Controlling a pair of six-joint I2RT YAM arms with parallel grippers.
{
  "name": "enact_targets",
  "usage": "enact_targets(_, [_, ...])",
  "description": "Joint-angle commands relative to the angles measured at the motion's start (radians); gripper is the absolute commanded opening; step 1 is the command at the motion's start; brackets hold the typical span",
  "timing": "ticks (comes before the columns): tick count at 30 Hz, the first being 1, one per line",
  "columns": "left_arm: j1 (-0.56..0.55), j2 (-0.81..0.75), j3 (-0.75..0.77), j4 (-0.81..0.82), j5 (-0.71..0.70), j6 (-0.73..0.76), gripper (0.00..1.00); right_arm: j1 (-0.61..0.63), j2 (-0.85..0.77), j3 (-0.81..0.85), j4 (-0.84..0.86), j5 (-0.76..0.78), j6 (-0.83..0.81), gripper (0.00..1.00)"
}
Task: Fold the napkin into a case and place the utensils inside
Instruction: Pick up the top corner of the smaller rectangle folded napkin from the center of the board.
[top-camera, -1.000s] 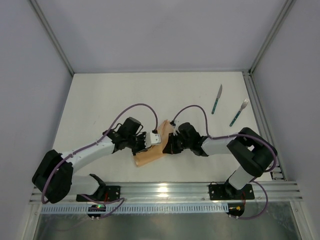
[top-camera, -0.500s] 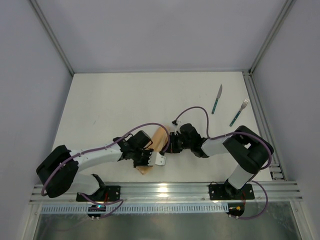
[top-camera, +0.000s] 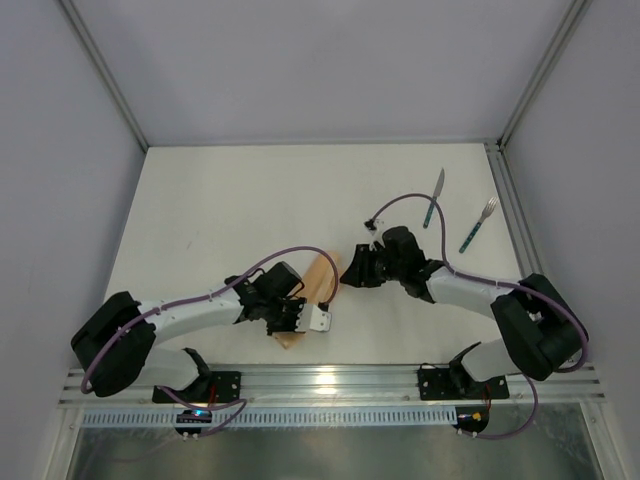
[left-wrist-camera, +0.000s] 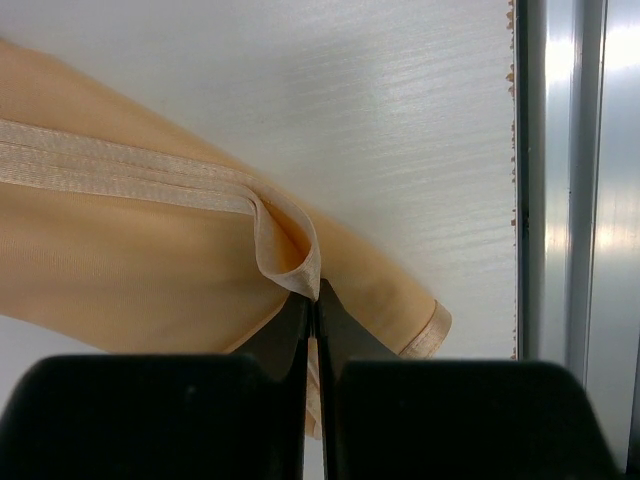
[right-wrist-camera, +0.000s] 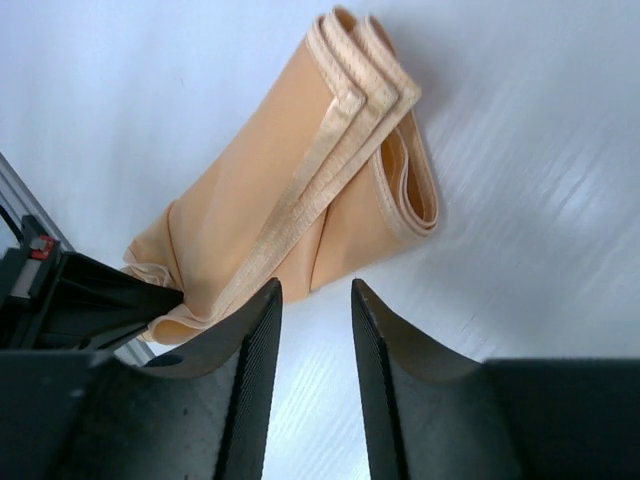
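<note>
Neatly folded into a long, narrow peach-orange strip, the napkin (top-camera: 318, 280) lies on the white table (top-camera: 220, 200), slanting from near the front rail (top-camera: 330, 378) up toward the table's middle. In the right wrist view its hemmed layers (right-wrist-camera: 375, 95) gape slightly at the far end, like a pocket's mouth. The knife (top-camera: 433, 198) and fork (top-camera: 478, 225) lie outside it, well apart at the far right. They rest side by side on bare tabletop, teal handles toward the arms. The left gripper (top-camera: 298, 320) lies low at the strip's near end, its jaws pinched tight on a curled fold of hem. The right gripper (top-camera: 350, 274) sits just beside the strip's far end, jaws parted with nothing between them, its arm stretched low across the table.
</note>
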Motion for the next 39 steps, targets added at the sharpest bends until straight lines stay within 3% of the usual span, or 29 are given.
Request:
enact_targets(1, [-0.002,0.018,-0.031,-0.012,-0.024,0.012,0.00,-0.055,-0.033,0.067,-0.101,0.010,-0.096,0.40])
enact_targets(9, [-0.004,0.021,-0.026,-0.018,-0.021,0.015,0.00,-0.081,0.190,0.303,-0.133,-0.042,-0.191,0.59])
enact_targets(14, [-0.002,0.016,-0.028,-0.018,-0.021,0.014,0.00,-0.078,0.312,0.419,-0.152,-0.131,-0.257,0.60])
enact_targets(20, [-0.002,0.022,-0.025,-0.015,-0.019,0.014,0.00,-0.078,0.353,0.429,-0.157,-0.197,-0.271,0.59])
enact_targets(26, [-0.002,0.027,-0.020,-0.019,-0.024,0.012,0.00,-0.062,0.309,0.397,-0.135,-0.202,-0.269,0.51])
enact_targets(35, [-0.002,0.027,-0.022,-0.021,-0.024,0.012,0.00,-0.032,0.318,0.409,-0.130,-0.168,-0.265,0.48])
enact_targets(36, [-0.002,0.027,-0.022,-0.019,-0.024,0.012,0.00,-0.031,0.318,0.412,-0.130,-0.166,-0.265,0.46])
enact_targets(39, [-0.002,0.028,-0.022,-0.021,-0.027,0.012,0.00,-0.031,0.315,0.414,-0.141,-0.148,-0.266,0.21])
